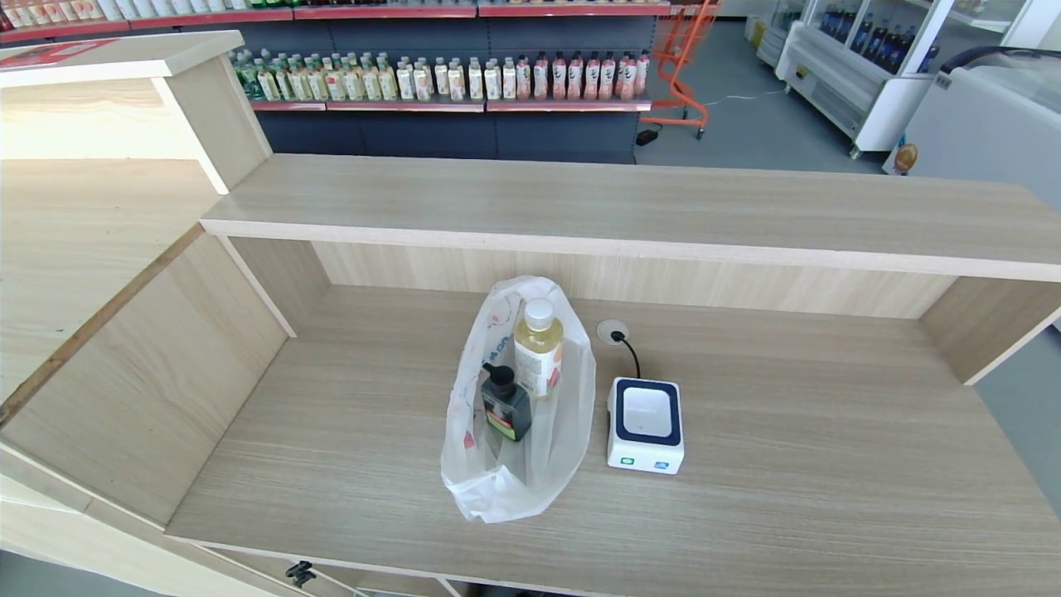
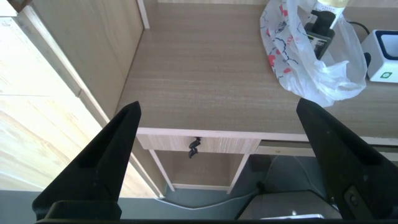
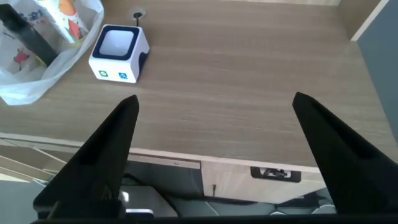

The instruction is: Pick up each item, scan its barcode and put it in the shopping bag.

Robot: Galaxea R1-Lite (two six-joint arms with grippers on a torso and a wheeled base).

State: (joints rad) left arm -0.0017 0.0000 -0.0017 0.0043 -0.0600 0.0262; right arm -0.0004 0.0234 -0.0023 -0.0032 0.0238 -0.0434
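Observation:
A translucent shopping bag (image 1: pixel 506 464) lies in the middle of the wooden counter (image 1: pixel 787 464). Inside it stand a yellow drink bottle with a white cap (image 1: pixel 539 347) and a dark pump bottle (image 1: pixel 506 405). Just right of the bag sits a white scanner (image 1: pixel 646 424) with a dark blue frame and a black cable. The bag (image 2: pixel 311 68) and the dark bottle (image 2: pixel 320 34) lie far from my left gripper (image 2: pixel 217 118), which is open and held off the counter's near edge. My right gripper (image 3: pixel 214 115) is open too, held back from the counter, with the scanner (image 3: pixel 118 53) and bag (image 3: pixel 37 68) ahead.
A raised shelf (image 1: pixel 630 207) runs along the back of the counter, with side walls at left (image 1: pixel 157 365) and right (image 1: pixel 986 327). A small black drawer key (image 2: pixel 194 148) hangs under the front edge. Store shelves of bottles (image 1: pixel 439 79) stand behind.

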